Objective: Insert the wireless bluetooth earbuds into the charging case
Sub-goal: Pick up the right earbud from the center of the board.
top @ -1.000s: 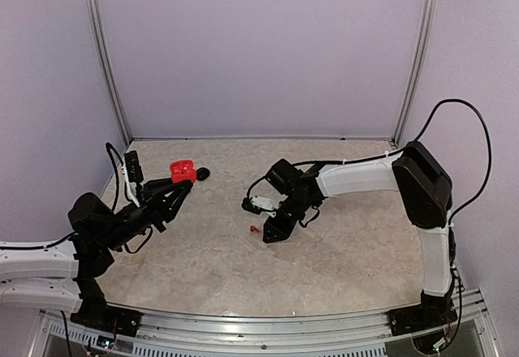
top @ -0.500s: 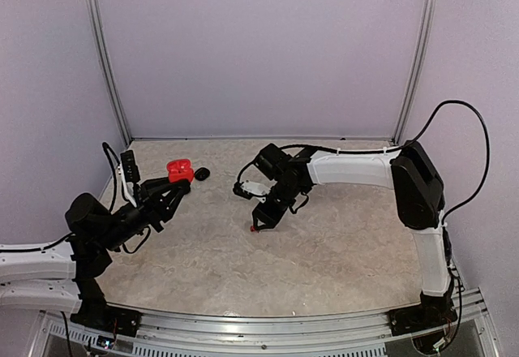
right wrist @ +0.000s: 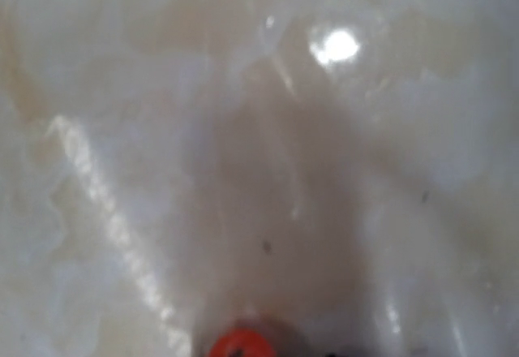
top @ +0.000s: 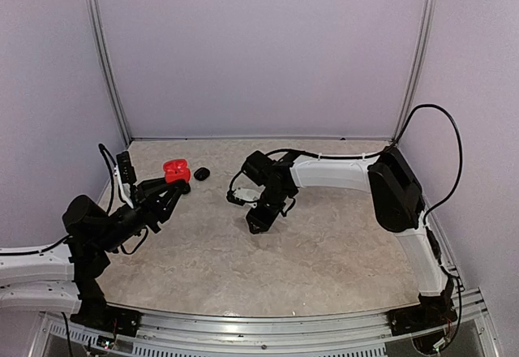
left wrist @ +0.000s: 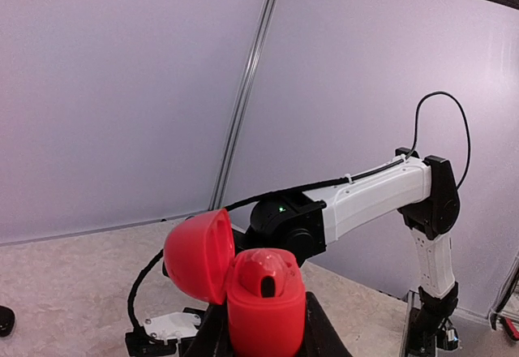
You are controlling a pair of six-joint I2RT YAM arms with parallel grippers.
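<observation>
Currently the left claw [top: 171, 183] is at the far left of the table [top: 340, 251], closed on the lower body of the red case [left wrist: 264, 304]. The case appears raised clear of the table. Its lid [left wrist: 199, 255] is hinged open to the left and its mouth faces up, toward the right arm. A red shape with a dark slot sits in the mouth. It is probably a bud already seated, but this cannot be confirmed. Just right of the case, a small black object [top: 201, 174] lies on the table, untouched.

Near the table's centre, the right claw [top: 256, 222] points down, with its tips at or just above the surface. Its opening cannot be told: the top view is too small, and the blurred wrist view shows no fingers. A red bud [right wrist: 239, 346] shows at the bottom edge of that wrist view, directly below the claw. Whether it is gripped or only lies between the tips cannot be told.

Step in hand, as judged: pick-up of the loose red bud while the open case is presented.

The next move calls for the following:
1. Confirm a firm pinch on the bud before lifting, because it is tiny and smooth and may squirt out.
2. Carry it left to the case.
3. Align the stem with the free socket.
4. Hold the case steady during insertion.
</observation>
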